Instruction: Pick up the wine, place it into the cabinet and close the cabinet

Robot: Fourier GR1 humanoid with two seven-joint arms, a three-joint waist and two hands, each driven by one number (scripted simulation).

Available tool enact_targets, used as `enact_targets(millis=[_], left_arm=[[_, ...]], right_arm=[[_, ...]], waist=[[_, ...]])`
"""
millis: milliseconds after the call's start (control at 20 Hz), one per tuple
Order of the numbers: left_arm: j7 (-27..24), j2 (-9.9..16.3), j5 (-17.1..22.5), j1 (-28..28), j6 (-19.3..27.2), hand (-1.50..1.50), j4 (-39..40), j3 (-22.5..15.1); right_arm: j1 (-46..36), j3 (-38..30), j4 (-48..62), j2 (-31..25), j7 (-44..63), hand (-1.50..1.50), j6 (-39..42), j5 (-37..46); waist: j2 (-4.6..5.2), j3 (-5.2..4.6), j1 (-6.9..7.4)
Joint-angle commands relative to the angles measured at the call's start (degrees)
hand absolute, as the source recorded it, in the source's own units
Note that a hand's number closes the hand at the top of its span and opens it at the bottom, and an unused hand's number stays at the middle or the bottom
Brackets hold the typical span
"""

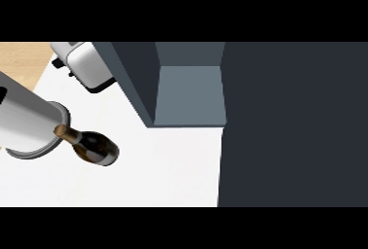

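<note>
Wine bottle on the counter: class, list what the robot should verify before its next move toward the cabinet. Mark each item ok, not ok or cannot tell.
1. Wine bottle in view and outside the cabinet: ok.
2. Cabinet open, shelf showing: ok.
3. Fingers round the bottle: cannot tell. Only a grey forearm shows, its end beside the bottle's neck.
4. Right hand's position: cannot tell, as it is out of view.
5. Toaster apart from the bottle: ok.
</note>
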Motion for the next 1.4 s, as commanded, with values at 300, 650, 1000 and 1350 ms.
enact_targets(millis=[300, 650, 1000, 1350], left_arm=[[7.94, 1.75, 0.28, 1.34, 4.68, -1.50, -8.69, 1.00], [15.26, 6.81, 4.16, -3.64, 9.19, -1.50, -10.30, 7.32], [13.97, 6.73, 4.65, -0.40, 7.22, -1.50, -10.55, 10.18], [8.53, 6.14, 3.19, -1.55, 4.96, -1.50, -4.42, 12.85]], right_arm=[[2.94, 6.61, -15.50, 0.95, 8.79, -1.50, -4.51, 0.05], [-0.24, 6.38, -15.45, 0.89, 11.59, -1.50, -8.21, 0.57], [2.47, 2.40, -16.79, -2.19, 10.11, -1.50, -5.22, -4.65], [5.73, 6.42, -18.86, -0.52, 9.18, -1.50, -6.78, -0.55]], waist=[[-0.15, -0.03, -0.15], [-0.31, -0.04, 0.19], [-0.39, -0.05, 0.19], [-0.21, -0.10, -0.50]])
